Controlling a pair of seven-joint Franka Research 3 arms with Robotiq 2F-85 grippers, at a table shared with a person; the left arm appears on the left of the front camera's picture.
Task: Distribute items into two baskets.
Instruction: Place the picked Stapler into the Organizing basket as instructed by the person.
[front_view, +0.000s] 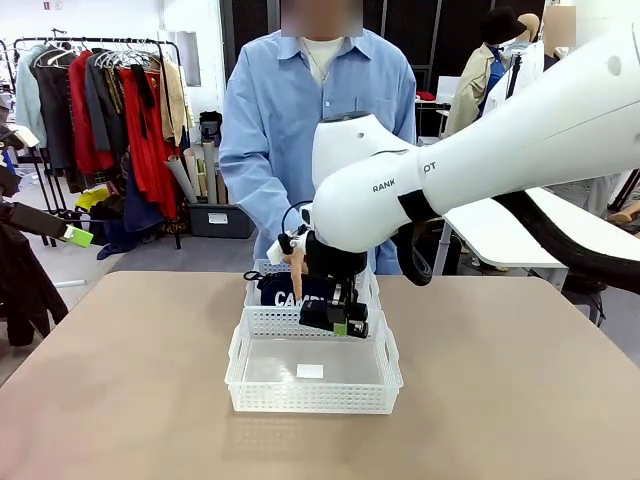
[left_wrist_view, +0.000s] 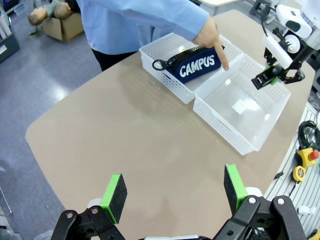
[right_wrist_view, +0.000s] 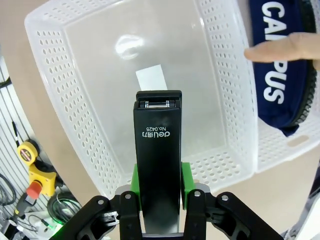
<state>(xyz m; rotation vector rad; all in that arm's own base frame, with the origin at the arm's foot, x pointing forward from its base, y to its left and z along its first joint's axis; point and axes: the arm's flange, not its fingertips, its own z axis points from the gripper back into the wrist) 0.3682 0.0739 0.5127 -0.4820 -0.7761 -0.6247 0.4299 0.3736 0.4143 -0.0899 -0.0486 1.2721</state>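
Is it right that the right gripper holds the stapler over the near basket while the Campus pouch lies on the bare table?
Not quite. The pouch lies in the far basket, as the left wrist view shows. The right gripper does hold the stapler over the near basket.

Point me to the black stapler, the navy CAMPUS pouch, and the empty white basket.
Small black desk stapler (right_wrist_view: 157, 165): right wrist view, top face near the printed label.
Soft navy-blue fabric pouch (left_wrist_view: 200, 65): left wrist view, on the white lettering.
Empty white plastic basket (front_view: 312, 399): front view, near wall.
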